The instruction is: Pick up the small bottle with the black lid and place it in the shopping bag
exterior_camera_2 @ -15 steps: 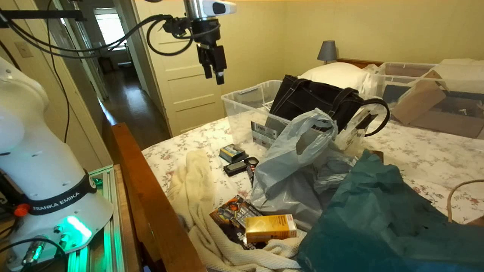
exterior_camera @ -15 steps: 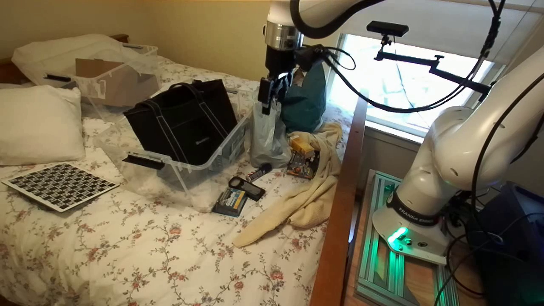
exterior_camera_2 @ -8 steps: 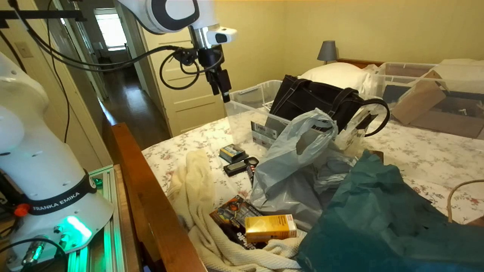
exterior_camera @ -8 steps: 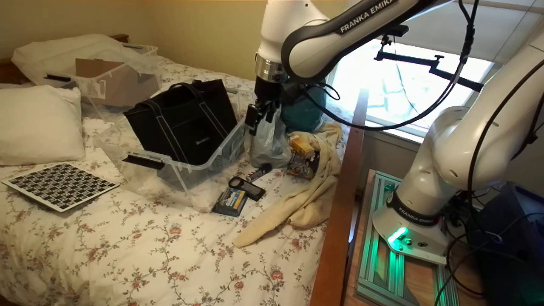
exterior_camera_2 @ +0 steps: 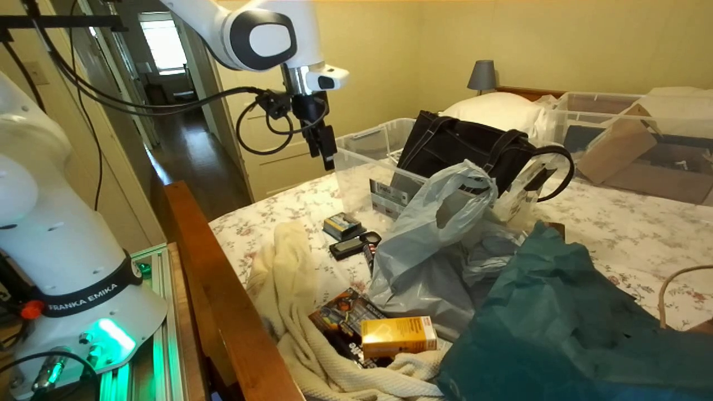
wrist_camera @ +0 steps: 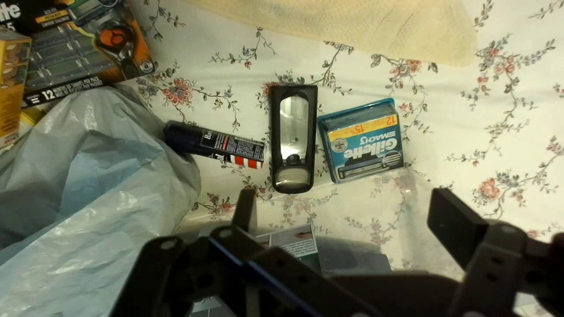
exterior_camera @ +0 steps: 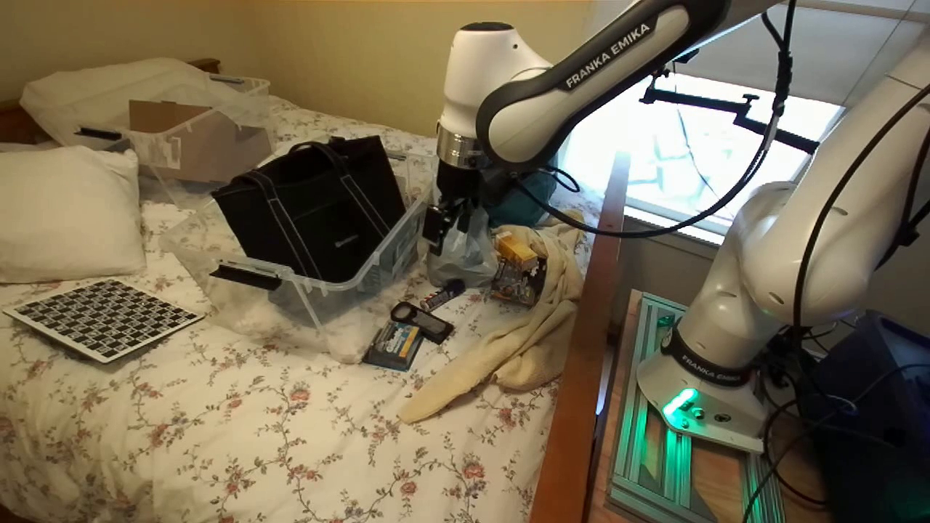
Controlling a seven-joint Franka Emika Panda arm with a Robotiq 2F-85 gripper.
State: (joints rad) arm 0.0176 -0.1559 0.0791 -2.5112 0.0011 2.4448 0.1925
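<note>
The claw point(wrist_camera: 346, 209) was spread wide, with nothing gripped, above and apart from the bottle point(wrist_camera: 214, 143). In an exterior view, the bottle was seen lying on its side, its black lid point(exterior_camera: 456, 285) turned far and right, just beside the grey bag point(exterior_camera: 463, 265). A black item point(exterior_camera: 423, 322) and the razor pack point(exterior_camera: 393, 346) were seen nearer and left. The shopping bag point(exterior_camera: 316, 211) was propped, tilted, in the bin point(exterior_camera: 336, 285) farther left.

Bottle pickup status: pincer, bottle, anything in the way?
Pincer open, holding nothing. Small bottle lying on the bed, not grasped. Grey plastic bag crowding its lid end, black oblong item close by the other.
</note>
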